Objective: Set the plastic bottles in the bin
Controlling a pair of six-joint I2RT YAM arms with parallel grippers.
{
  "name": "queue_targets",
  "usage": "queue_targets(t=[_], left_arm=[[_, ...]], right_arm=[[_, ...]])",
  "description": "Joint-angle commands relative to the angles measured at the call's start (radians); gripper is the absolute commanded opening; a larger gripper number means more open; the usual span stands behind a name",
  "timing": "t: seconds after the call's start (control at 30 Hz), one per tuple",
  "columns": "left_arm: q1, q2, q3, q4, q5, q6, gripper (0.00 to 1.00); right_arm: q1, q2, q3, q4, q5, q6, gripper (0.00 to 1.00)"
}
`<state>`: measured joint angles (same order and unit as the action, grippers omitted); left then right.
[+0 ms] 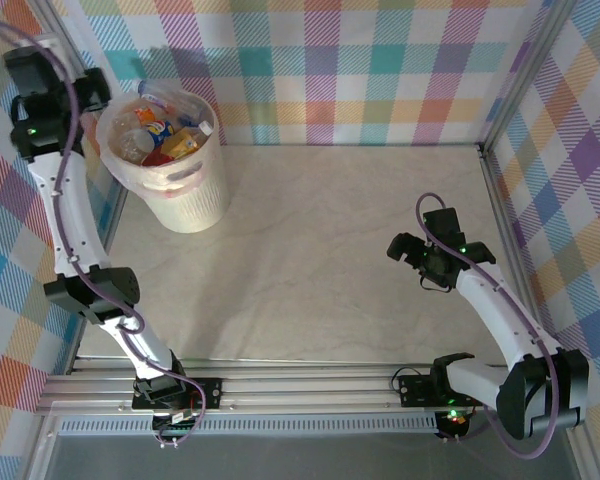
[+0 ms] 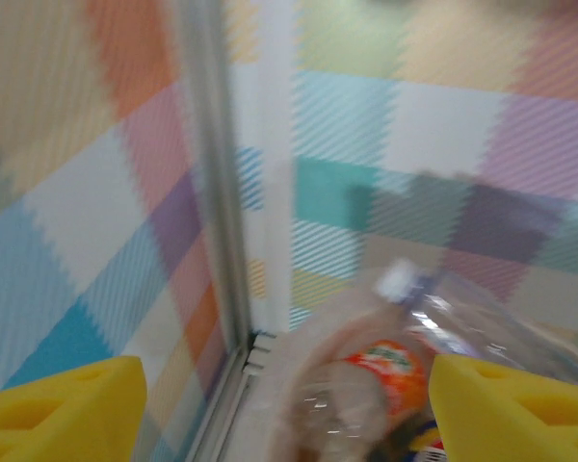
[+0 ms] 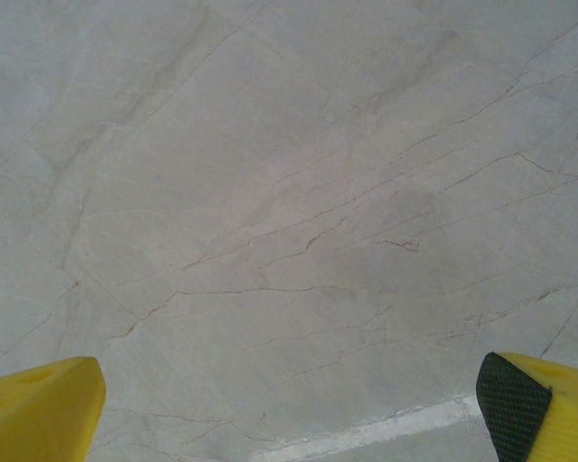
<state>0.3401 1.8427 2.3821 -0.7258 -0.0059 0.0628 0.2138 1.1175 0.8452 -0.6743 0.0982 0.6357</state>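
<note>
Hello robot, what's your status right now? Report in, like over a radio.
Left hand open, beside the bin. Right hand open, over the table. Bottles piled in bin. Nothing seen in the way.

Whitish-pink bin [image 1: 192, 203], orange-labelled bottles [image 1: 183, 141] — pastel plaid walls [image 1: 380, 60], grey-veined marble table [image 1: 310, 250].

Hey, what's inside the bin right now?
The bin holds a heap of bottles near its rim, orange and yellow labels showing. Whatever lies under the top layer is covered.
</note>
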Motion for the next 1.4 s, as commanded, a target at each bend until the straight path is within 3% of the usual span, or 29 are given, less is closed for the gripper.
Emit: queue_targets(t=[0.0,0.17,0.47,0.73,1.37], left_arm=[[0.089,0.016,-0.034,-0.038,0.059,-0.246,0.77],[0.160,0.058,-0.102,0.020,0.191,-0.397,0.76],[0.164,0.171,-0.127,0.039,0.173,-0.498,0.67],[0.103,0.199,-0.236,0.077,0.178,-0.425,0.68],[-0.100,0.036,-0.575,0.261,0.276,-0.416,0.70]], right_arm=[[0.004,-0.024,-0.011,-0.021,0.020,-0.021,1.00],[0.003,-0.030,-0.013,-0.021,0.020,-0.016,1.00],[0.004,-0.024,-0.019,-0.016,0.015,-0.009,1.00],[0.004,-0.005,-0.023,-0.001,0.006,-0.010,1.00],[0.003,-0.031,-0.048,-0.001,0.029,-0.032,1.00]])
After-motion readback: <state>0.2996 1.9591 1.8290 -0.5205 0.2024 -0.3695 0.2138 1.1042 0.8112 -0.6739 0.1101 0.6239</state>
